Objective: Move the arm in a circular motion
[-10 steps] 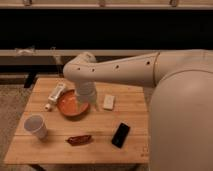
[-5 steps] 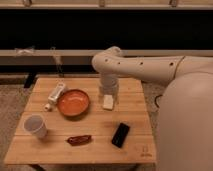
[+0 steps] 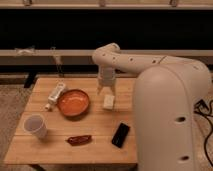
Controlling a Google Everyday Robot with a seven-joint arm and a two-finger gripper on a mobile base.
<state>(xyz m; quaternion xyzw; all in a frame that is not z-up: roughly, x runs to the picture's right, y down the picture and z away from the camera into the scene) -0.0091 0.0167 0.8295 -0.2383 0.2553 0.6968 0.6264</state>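
Pincer point(image 3: 106, 91) over table point(image 3: 100, 146), arm point(image 3: 167, 105) partly offscreen

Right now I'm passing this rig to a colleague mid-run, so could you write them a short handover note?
Gripper: points down over the table, close above or behind the white block.
Arm: reaches in from the right, with its elbow raised near the table's far edge.
Done: in the last second the gripper swung from over the orange bowl rightward to the block, which is part of an arc.
Left: probably carry on round the circle, keeping height over the bowl, phone and cup.
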